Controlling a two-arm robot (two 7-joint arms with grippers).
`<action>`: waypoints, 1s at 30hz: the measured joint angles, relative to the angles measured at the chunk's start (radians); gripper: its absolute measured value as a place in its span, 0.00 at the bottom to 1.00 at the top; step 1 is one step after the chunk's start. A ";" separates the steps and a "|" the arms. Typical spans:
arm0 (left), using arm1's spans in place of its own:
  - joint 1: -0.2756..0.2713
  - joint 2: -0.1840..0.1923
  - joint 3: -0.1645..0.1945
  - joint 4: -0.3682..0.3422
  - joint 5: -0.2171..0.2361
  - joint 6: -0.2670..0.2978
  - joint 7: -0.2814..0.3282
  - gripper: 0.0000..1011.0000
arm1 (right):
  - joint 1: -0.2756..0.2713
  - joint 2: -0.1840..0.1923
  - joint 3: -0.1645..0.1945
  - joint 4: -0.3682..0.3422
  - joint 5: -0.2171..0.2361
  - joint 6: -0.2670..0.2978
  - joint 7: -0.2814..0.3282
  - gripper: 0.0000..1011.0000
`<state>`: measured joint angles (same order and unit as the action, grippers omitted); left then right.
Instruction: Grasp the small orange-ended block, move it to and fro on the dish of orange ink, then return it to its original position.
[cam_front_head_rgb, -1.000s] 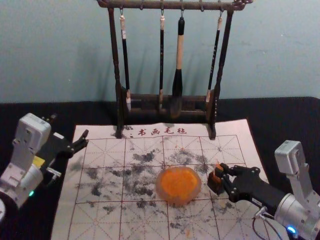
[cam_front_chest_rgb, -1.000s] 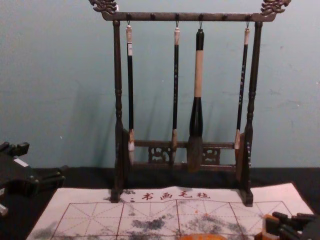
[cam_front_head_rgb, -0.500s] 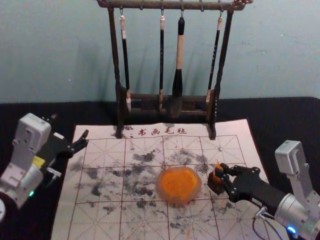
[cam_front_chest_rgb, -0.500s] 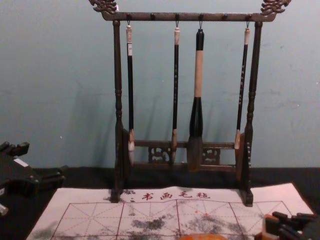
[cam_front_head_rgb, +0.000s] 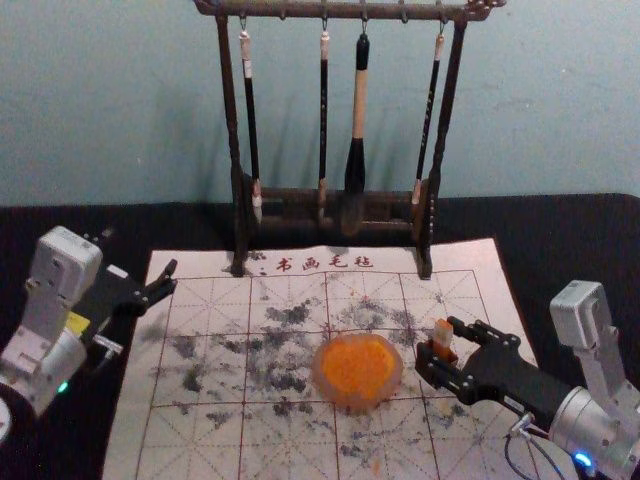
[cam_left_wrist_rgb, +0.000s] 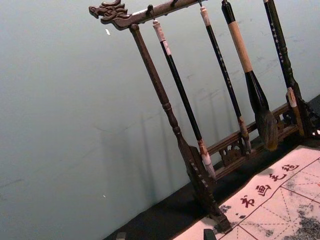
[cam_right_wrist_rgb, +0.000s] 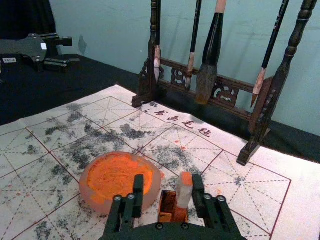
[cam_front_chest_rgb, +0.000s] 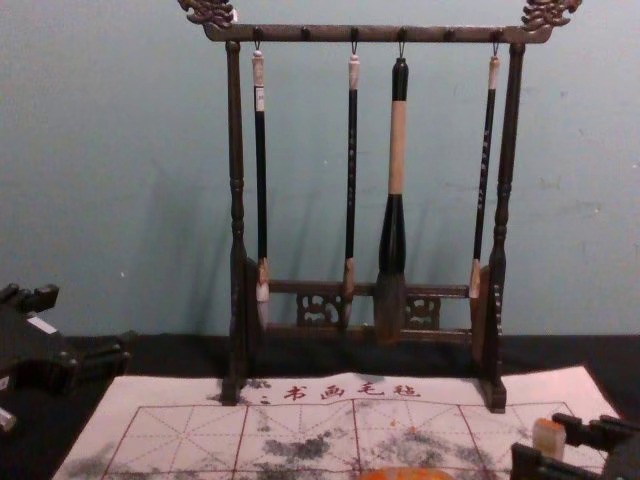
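while the block (cam_right_wrist_rgb: 184, 194) stands upright, orange end up, in what looks like the small box (cam_right_wrist_rgb: 167, 205), my right claw (cam_right_wrist_rgb: 168, 181) is spread wide around it, one side to each flank, with nothing gripped. i read this as the last step, the letting go after the return. next i'd want to draw the claw straight out, keeping it spread so neither side tips the block or drags the box. my left claw (cam_right_wrist_rgb: 72, 51) is parked, also apart, over at the left side of the surface (cam_front_head_rgb: 520, 225).

counting up: one block, one box just beside the dish, one dish (cam_right_wrist_rgb: 86, 191) of orange ink (cam_front_head_rgb: 358, 364), one mat (cam_front_chest_rgb: 180, 418) under them, one rack (cam_front_chest_rgb: 380, 34) behind, four brushes (cam_front_chest_rgb: 398, 150) hanging from it, two claws.
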<state>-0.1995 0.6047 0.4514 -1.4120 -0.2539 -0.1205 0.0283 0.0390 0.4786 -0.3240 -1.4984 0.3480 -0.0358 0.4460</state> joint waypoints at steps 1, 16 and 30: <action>0.000 0.000 0.000 0.000 0.000 0.000 0.000 0.99 | 0.000 0.000 0.000 0.000 0.000 0.000 0.000 0.55; 0.000 0.000 0.000 0.000 0.000 0.000 0.000 0.99 | 0.000 0.000 0.000 0.000 0.000 0.000 0.000 0.97; 0.000 0.000 0.000 0.000 0.000 0.000 0.000 0.99 | -0.009 -0.002 0.010 -0.022 -0.008 -0.031 -0.007 0.99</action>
<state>-0.1995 0.6047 0.4514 -1.4120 -0.2539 -0.1205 0.0283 0.0295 0.4765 -0.3139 -1.5205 0.3396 -0.0671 0.4387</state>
